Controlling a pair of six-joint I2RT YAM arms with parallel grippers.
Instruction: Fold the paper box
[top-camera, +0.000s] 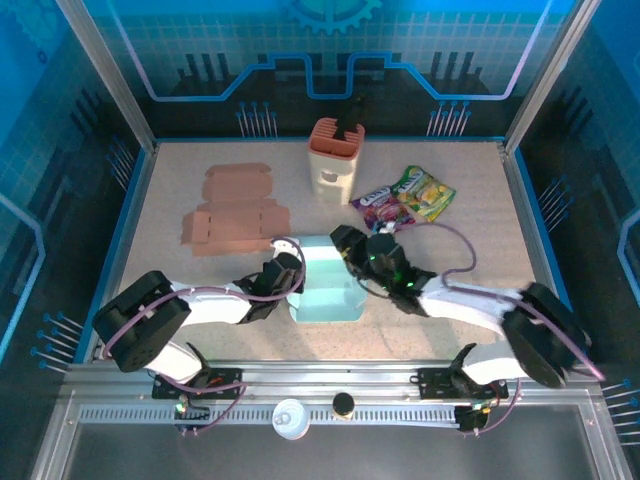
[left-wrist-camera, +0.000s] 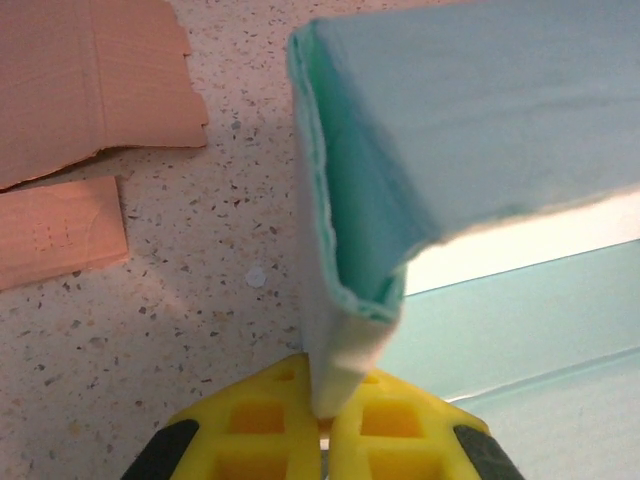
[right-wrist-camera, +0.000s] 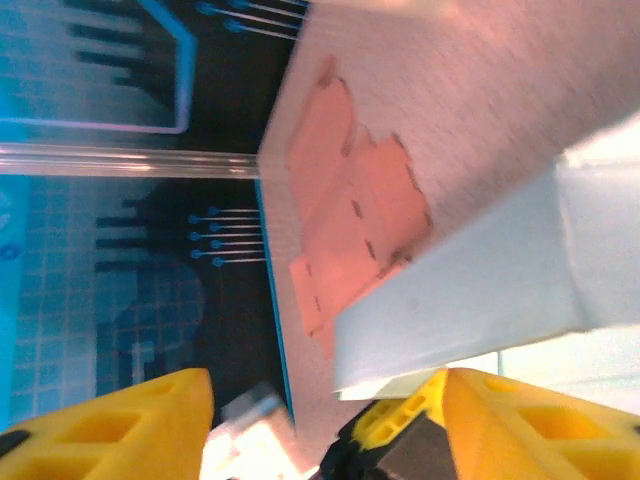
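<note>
Mid-frame from above, the left gripper (left-wrist-camera: 325, 418) was clamped on the left wall of the pale teal paper box (top-camera: 327, 290). The right gripper (right-wrist-camera: 325, 415) sat at its upper right corner, fingers apart.

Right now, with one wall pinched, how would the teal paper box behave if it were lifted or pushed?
Probably light: the left end effector holds the teal paper box by one thin wall. Likely floppy: that doubled wall bows, so lifting may bend it. Pushed, it would probably slide on the table rather than tip, being low and wide.
</note>
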